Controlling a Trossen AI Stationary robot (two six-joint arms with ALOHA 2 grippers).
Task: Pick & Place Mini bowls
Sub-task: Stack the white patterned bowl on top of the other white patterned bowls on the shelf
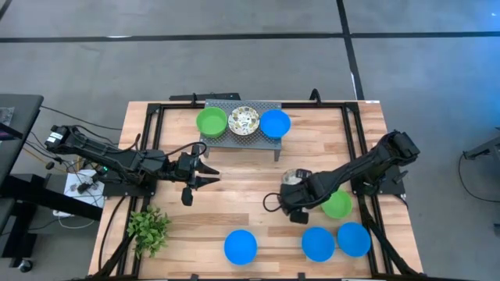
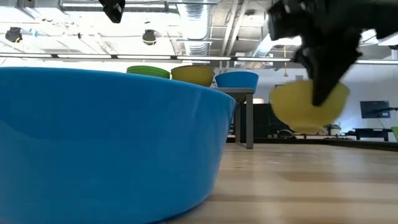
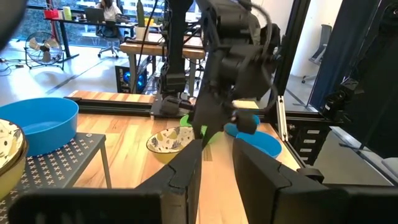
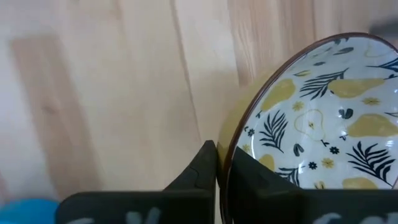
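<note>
Right gripper point(image 4: 217, 163) pinched the floral bowl point(image 4: 323, 112) by its rim for lifting; left gripper point(image 1: 209, 176) waited part-open, empty.

Table point(image 1: 258, 218) pale wood, smooth; patterned bowl point(image 4: 323, 112) glossy glazed; rack point(image 3: 68, 152) perforated grey metal, matt.

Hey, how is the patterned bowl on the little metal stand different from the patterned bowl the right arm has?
The leaf-patterned white bowl on the grey perforated metal stand sits level between a green bowl and a blue bowl, untouched. The leaf-patterned white bowl with a yellow outside is pinched at its rim by the right claw and looks lifted off the wooden table. Both are small and round, with similar print inside.
</note>
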